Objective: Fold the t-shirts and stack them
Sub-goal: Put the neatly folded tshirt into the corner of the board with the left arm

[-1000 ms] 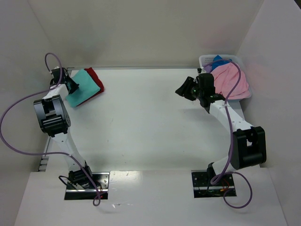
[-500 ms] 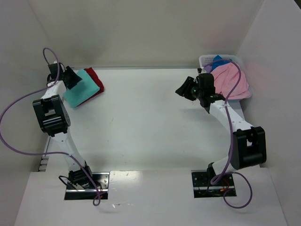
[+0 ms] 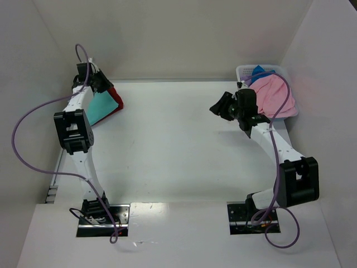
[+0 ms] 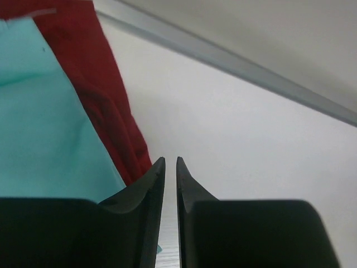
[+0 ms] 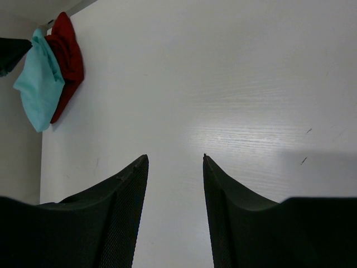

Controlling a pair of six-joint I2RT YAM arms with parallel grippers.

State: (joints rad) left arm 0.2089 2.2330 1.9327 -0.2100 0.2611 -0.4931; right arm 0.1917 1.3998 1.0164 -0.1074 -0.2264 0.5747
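A: L side first. State?
B: Left fingers (image 4: 149, 187) almost pressed together, thin slit only, nothing in it. In wrist view the tips sit over bare desk (image 3: 178, 145), just beside the edge of the dark red shirt (image 4: 95, 72).
A: Touching the cloth?
B: Can't tell from these views.
A: Where's that arm in top view?
B: Upper left of frame, by the back wall, head over the far end of the shirt pile.
A: Pile = ?
B: Teal shirt (image 3: 100, 107) folded flat, lying on top of the dark red one. Red shows along teal's right edge and back. Both on the desk, upper left corner.
A: R side?
B: Right fingers (image 5: 125, 195) spread apart, nothing between, only desk seen through the gap. Top view: upper right area, just left of the basket (image 3: 243, 69), pointing toward frame centre.
A: Other shirts?
B: Pink shirt (image 3: 273, 95) bunched in the basket, spilling over its front rim. Blue shirt (image 3: 259, 72) peeks out behind the pink, near the basket's back. Neither folded.
A: R wrist view show the pile?
B: Yes, small, upper left of that frame, teal beside red, well apart from the fingers.
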